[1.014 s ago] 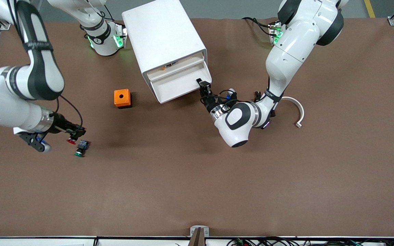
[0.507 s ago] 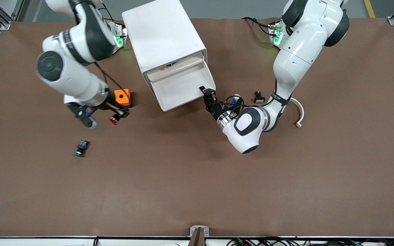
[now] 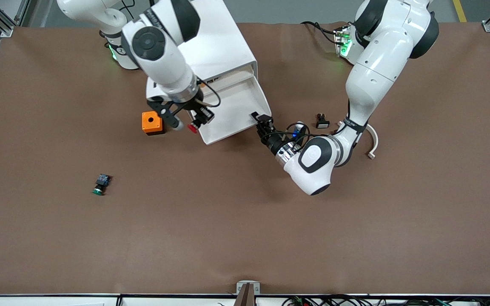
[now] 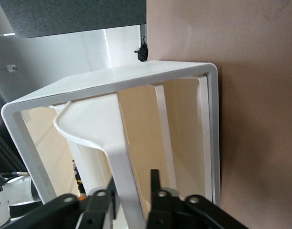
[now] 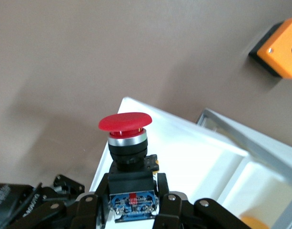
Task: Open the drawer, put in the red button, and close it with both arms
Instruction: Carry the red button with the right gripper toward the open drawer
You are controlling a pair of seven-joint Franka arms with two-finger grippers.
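The shallow white tray-like top drawer is pulled out of its boxy white cabinet. Its front corner sits between the fingers of the left gripper. The small push button with a round red cap and black body is pinched in the right gripper, cap pointing away from the fingers, over the drawer's front corner.

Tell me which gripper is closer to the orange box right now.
Right. The right gripper, holding the red button, is at the drawer's corner beside the orange box; the left gripper is at the drawer's other corner.
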